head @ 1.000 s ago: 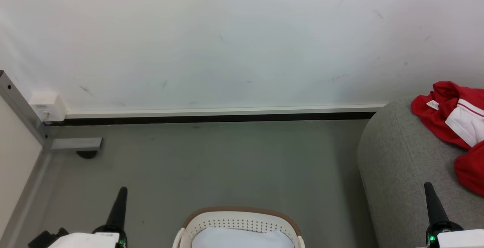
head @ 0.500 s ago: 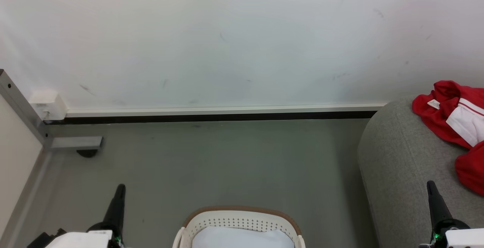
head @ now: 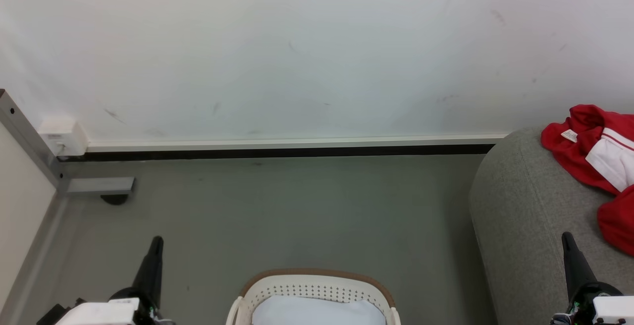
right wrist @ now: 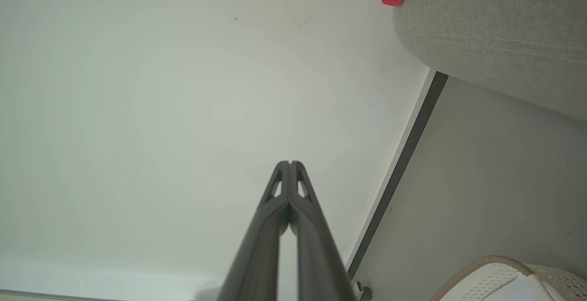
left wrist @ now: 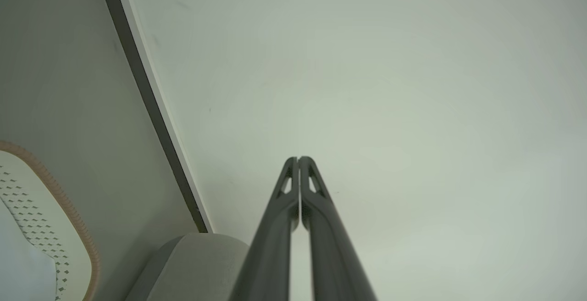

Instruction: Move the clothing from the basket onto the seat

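Nearest the robot, at 6 o'clock in the head view, stands one cream-white perforated plastic oval laundry basket [head: 317, 291] with a brown rim. It is cut by the bottom edge, and one plain pale sheet [head: 317, 313] lies inside it. Two grippers flank it. The left gripper [head: 157, 241] is at 7 o'clock and the right gripper [head: 567, 237] at 5 o'clock, each pointing towards 12. In the wrist views each pair of long dark fingers is pressed together tip to tip, with nothing between them. Beyond the basket stretches bare grey floor [head: 297, 206]. At 4 o'clock rises one large rounded seat [head: 520, 206] in light grey woven fabric, well apart from the basket. On its top, at 3 o'clock, lies the bright red soft clothing [head: 562, 152] in two red bunches. I cannot tell whether these are one garment or two. The heap's long axis runs roughly from 11 to 5 o'clock, with the small white label at the far end and the white panel slanting the same way. Farthest is one black skirting strip [head: 277, 154] under the white wall [head: 297, 42], with a grey metal frame [head: 29, 141] at 9 o'clock.
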{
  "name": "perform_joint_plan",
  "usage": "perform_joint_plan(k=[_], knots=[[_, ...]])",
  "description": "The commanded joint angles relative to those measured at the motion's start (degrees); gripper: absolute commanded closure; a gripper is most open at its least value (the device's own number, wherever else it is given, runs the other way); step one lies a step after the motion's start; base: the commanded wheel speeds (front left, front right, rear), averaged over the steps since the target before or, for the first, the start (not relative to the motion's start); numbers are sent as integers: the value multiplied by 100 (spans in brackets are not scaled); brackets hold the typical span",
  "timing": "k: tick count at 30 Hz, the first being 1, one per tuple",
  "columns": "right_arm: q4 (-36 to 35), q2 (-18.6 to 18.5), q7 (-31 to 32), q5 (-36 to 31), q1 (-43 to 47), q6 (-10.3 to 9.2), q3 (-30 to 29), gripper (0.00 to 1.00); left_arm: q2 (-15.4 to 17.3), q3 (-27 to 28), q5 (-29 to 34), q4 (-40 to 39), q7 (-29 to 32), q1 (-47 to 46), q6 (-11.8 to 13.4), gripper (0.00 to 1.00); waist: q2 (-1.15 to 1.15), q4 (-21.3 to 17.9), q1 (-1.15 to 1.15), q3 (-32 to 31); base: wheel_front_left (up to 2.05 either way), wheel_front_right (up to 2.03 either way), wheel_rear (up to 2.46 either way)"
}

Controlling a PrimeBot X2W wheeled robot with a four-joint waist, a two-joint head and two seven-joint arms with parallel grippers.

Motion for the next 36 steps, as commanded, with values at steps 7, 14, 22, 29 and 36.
perform_joint_plan(k=[7,14,22,29,36], knots=[[17,2,98,303,-83,-12,-66,100,-2,71,-342,5,105,-90,-52,100,0,4,0,12,0,0,0],[19,10,109,332,-91,-12,-80,100,-5,77,-405,7,119,-94,-55,100,0,5,0,15,0,0,0],[20,15,120,318,-92,-12,-90,100,-5,76,-406,7,118,-93,-55,100,0,5,0,15,0,0,0],[20,22,130,311,-93,-12,-97,100,-4,76,-406,6,118,-92,-55,100,0,5,0,15,0,0,0],[20,27,137,300,-94,-12,-105,100,-4,75,-406,6,118,-92,-55,100,0,5,0,15,0,0,0]])
